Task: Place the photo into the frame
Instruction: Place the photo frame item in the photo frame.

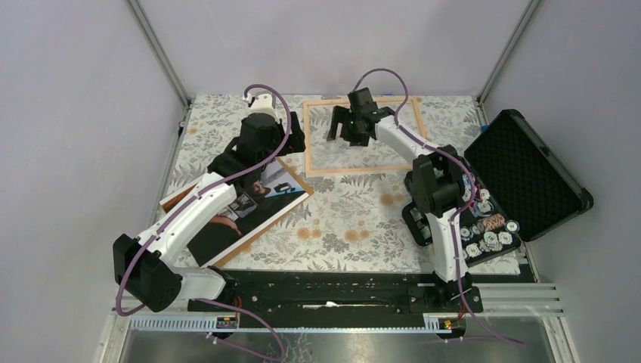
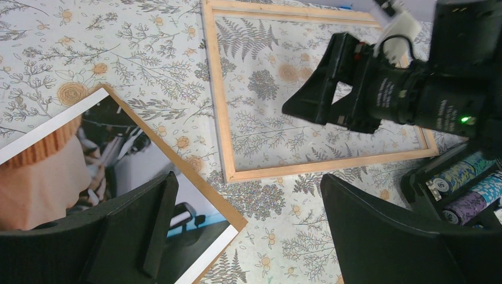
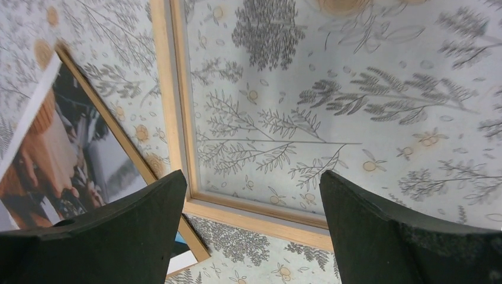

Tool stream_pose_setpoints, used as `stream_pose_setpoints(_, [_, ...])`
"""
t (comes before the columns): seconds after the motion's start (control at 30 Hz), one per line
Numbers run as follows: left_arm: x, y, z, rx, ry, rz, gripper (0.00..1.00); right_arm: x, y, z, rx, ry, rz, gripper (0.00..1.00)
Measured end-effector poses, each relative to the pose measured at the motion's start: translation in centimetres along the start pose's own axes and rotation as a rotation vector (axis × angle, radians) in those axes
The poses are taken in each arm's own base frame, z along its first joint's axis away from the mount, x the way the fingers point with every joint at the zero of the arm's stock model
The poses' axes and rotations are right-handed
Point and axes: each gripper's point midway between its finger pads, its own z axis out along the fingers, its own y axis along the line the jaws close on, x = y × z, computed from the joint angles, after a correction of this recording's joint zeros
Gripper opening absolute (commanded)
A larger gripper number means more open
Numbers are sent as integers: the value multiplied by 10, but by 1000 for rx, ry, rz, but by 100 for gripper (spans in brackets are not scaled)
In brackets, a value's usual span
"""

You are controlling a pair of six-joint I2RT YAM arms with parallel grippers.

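Both arms are out over the floral-clothed table (image 1: 355, 223), and neither has hold of anything. The frame (image 1: 355, 171) lies flat by the far edge, a little right of centre, with the patterned cloth showing through its opening. The right gripper (image 1: 346, 138) hangs over that opening, angled down towards the frame's near-left corner, jaws spread wide with only cloth and wooden rail between them; whether its tips touch the cloth I cannot tell. Over on the left side lies the photo (image 1: 281, 193), picture side up, turned at an angle to the table edges, white margin and brown border showing. Its right-hand corner points at the frame's near-left corner, close beside it but apart, a strip of cloth between the two. The left arm stretches across the photo, hiding part of it from above, and the left gripper (image 2: 248, 177) sits over the gap between photo and frame, fingers fully parted, nothing in them. At the right edge a black foam-lined case (image 1: 529, 174) stands open, and just beside it, near the right arm's base, sits a black tray of patterned rolls (image 1: 487, 231)
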Motion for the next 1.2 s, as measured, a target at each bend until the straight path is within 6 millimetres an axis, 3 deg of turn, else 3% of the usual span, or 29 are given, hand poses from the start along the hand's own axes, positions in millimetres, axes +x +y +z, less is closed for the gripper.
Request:
stream_pose_setpoints(0.23, [0, 0, 0, 0, 0, 0, 99, 37, -20, 19, 72, 66, -7, 96])
stream_pose_setpoints(0.4, [0, -1, 0, 7, 3, 0, 99, 41, -53, 24, 109, 86, 59, 98])
stream_pose_setpoints(0.7, [1, -2, 0, 11, 5, 0, 99, 10, -110, 7, 24, 37, 319, 98])
stream_pose_setpoints(0.97, [1, -4, -1, 18, 7, 1, 99, -9, -146, -22, 26, -12, 401, 98])
stream_pose_setpoints(1.2, [2, -5, -1, 22, 9, 2, 99, -35, -190, -54, 69, -98, 449, 98])
